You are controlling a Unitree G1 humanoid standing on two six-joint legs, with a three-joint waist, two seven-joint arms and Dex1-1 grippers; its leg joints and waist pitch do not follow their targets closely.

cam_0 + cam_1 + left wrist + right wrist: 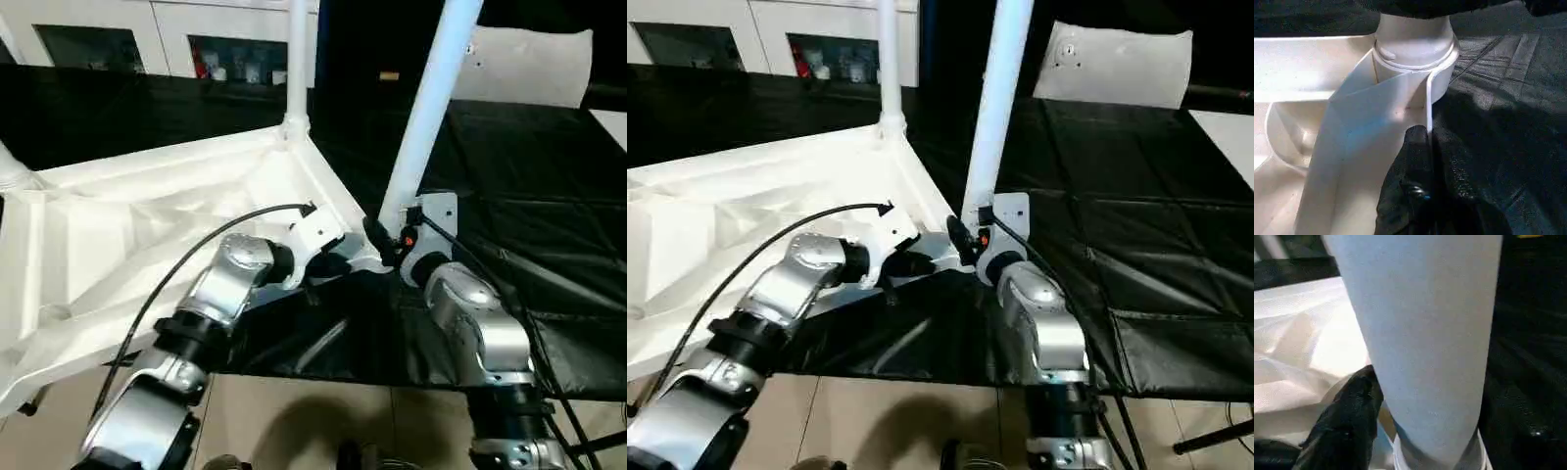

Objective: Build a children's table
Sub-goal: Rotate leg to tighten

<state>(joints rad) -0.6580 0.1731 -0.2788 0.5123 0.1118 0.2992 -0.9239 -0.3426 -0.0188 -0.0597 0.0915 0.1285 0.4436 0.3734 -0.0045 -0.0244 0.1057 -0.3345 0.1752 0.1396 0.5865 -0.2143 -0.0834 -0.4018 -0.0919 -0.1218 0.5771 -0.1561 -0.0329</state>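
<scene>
The children's table top [147, 215] lies upside down on a black cloth, ribs facing up. One white leg [297, 59] stands upright in the far corner socket. Part of another leg [10, 168] shows at the left edge. A third leg [426, 117] rises at a slant from the near right corner socket [1415, 49]. My left gripper [328, 264] is shut on the thin rim of the table top just beside that socket, and its pinch on the rim [1427, 134] is plain in the left wrist view. My right gripper [387, 240] sits against the base of the slanted leg [1425, 333].
The black cloth [549, 196] stretches away to the right and behind the table top. A white cabinet with glass doors [176, 39] stands at the back, and a white panel [529, 64] at the back right. Tan floor [323, 421] lies below the cloth's front edge.
</scene>
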